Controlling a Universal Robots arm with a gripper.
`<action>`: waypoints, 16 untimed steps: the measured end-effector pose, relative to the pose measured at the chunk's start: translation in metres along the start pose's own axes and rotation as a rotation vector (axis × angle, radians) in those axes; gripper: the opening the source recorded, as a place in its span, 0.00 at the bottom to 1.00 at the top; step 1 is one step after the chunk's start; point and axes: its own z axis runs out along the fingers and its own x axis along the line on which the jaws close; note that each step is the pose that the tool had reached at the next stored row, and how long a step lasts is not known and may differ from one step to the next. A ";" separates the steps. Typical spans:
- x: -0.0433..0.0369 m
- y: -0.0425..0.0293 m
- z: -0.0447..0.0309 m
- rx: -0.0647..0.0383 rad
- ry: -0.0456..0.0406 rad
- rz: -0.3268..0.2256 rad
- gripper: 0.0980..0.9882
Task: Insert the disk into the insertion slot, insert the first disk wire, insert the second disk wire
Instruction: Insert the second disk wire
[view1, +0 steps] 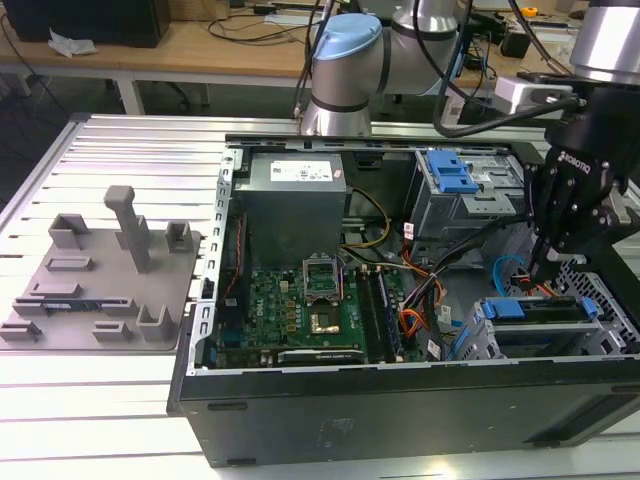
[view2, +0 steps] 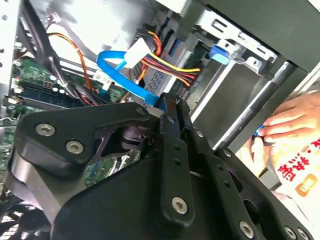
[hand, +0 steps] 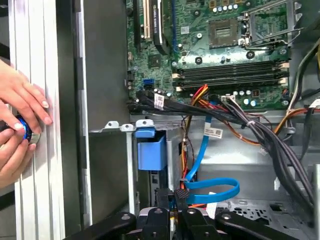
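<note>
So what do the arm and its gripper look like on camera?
The arm has silver tube segments and pale blue joint caps, with black cables trailing along it. The gripper is matte black, built from bolted linkage bars with silver screw heads in both wrist views, and bears small white lettering.

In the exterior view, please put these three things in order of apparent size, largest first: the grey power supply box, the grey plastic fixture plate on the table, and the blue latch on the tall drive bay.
1. Fixture plate
2. Power supply box; it looks somewhat smaller, though it lies farther from the camera, so this order is unsure.
3. Blue latch, clearly the smallest.
</note>
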 end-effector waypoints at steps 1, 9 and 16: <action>0.0011 -0.0002 0.0003 0.000 -0.0194 0.000 0.07; 0.0114 -0.0011 0.0032 -0.004 -0.1730 -0.002 0.07; 0.0130 -0.0087 0.0034 -0.010 -0.1728 -0.003 0.07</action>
